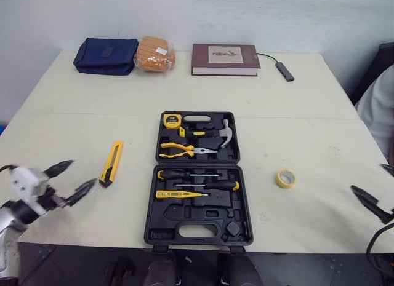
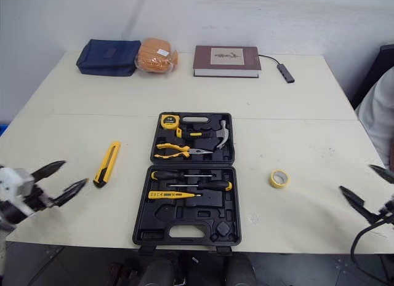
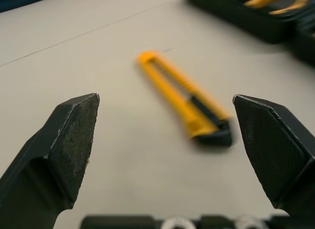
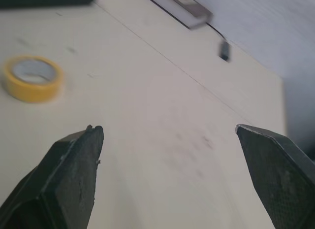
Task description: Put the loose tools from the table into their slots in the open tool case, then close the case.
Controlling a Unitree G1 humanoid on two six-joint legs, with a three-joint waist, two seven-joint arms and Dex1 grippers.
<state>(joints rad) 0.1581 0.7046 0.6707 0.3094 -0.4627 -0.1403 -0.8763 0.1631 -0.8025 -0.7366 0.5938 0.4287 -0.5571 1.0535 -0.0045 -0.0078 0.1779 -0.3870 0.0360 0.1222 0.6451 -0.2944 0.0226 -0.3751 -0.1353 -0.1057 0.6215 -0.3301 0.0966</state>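
Book (image 1: 225, 58) & blue pouch (image 1: 106, 55) well behind case (image 1: 184, 213).

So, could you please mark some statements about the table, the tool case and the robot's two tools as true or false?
1. The black plastic tool case lies open on the cream table. True.
2. The yellow utility knife sits in a slot of the case. False: the yellow utility knife lies on the table, left of the case.
3. The yellow tape roll lies on the table, right of the case. True.
4. The right tool is shut on the roll. False: the right tool is open, apart from it.
5. The left tool is open, near the knife. True.
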